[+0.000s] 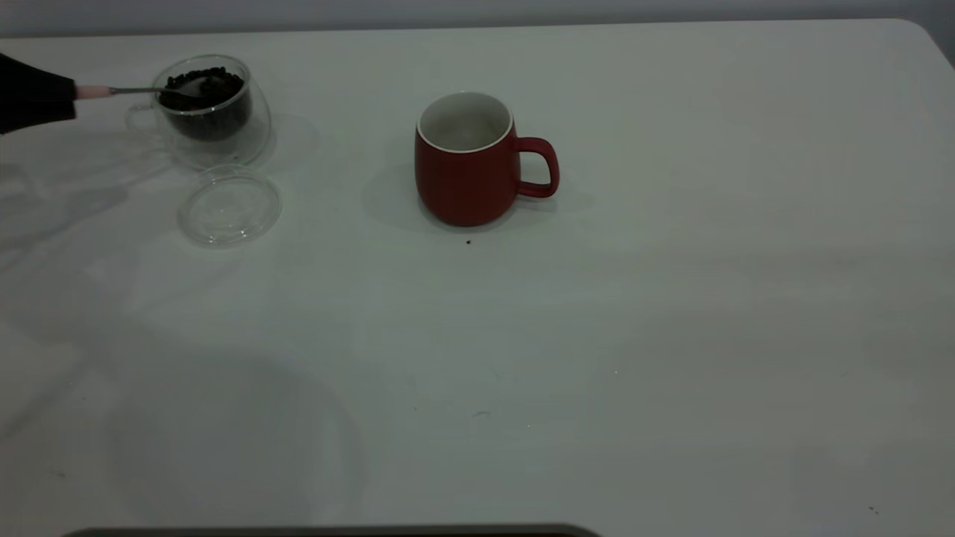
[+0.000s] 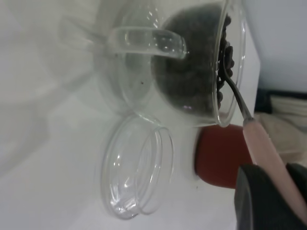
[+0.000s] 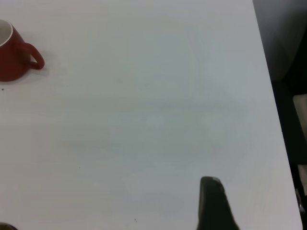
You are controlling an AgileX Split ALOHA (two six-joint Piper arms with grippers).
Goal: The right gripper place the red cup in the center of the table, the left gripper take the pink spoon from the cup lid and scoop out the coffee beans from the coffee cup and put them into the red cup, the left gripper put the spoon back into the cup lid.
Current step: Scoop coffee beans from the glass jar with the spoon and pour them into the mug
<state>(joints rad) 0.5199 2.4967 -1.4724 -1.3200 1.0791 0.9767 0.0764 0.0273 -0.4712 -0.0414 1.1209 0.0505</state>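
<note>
The red cup (image 1: 466, 175) stands upright near the middle of the table (image 1: 634, 335), handle to the right; it also shows in the right wrist view (image 3: 9, 57). The coffee cup (image 1: 209, 112) with coffee beans (image 1: 203, 93) stands at the far left. My left gripper (image 1: 73, 93) is shut on the pink spoon (image 1: 112, 91) by its handle, and the spoon's bowl lies in the beans. The cup lid (image 1: 229, 205) lies empty in front of the coffee cup. My right gripper (image 3: 108, 203) is open and empty, over bare table right of the red cup.
The table's right edge (image 3: 273, 96) runs close to the right gripper, with dark floor beyond it. A loose dark speck (image 1: 468, 242) lies just in front of the red cup.
</note>
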